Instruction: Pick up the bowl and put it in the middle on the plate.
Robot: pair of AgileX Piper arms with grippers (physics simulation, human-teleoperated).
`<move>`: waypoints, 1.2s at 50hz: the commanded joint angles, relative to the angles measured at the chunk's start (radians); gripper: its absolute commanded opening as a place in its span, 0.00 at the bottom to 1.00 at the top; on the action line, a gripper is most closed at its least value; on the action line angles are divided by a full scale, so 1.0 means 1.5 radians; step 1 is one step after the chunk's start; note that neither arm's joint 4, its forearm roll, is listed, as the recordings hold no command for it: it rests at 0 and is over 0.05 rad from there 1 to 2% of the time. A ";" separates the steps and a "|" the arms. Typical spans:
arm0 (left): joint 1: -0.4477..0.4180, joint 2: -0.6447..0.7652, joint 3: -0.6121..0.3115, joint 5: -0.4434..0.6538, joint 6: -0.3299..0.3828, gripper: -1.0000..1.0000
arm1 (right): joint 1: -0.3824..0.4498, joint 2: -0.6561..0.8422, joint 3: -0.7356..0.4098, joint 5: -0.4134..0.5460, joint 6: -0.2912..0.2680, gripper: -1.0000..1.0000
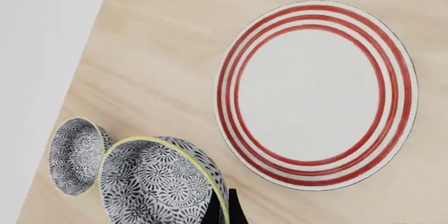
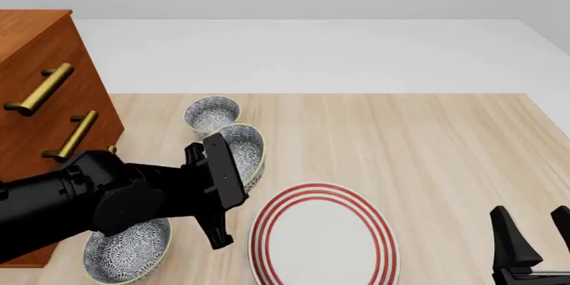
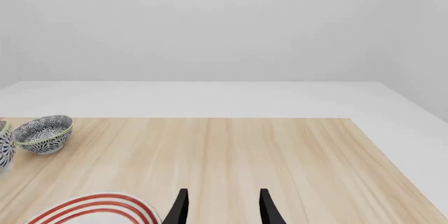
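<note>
Blue-grey floral bowl [image 2: 247,153] — upright, lifted left of the empty red-ringed plate [image 2: 322,239].

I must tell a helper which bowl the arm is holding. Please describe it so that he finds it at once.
Start at the big red-ringed plate. Just beyond its left edge, the left gripper holds one patterned bowl upright. The two other bowls sit upright on the table.

Just beyond the left claw [image 1: 225,208], a spare floral bowl [image 2: 212,113] stands upright on the pale wooden table [image 2: 428,151]. A second spare bowl [image 2: 125,251] sits in front of and left of the claw, partly hidden and seemingly upright. Farther left of the claw stands a wooden cabinet [image 2: 45,98] with brass handles [image 2: 40,88].
</note>
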 commanded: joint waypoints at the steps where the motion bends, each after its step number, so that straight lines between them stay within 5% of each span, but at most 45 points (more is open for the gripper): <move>1: -0.042 0.008 -0.024 0.012 0.002 0.00 | 0.000 -0.001 -0.001 0.002 0.000 1.00; 35: -0.180 0.089 -0.074 0.020 -0.009 0.00 | 0.000 0.001 0.001 -0.001 0.000 1.00; 60: -0.232 0.153 -0.101 0.012 -0.039 0.00 | 0.000 0.001 0.001 -0.001 0.000 1.00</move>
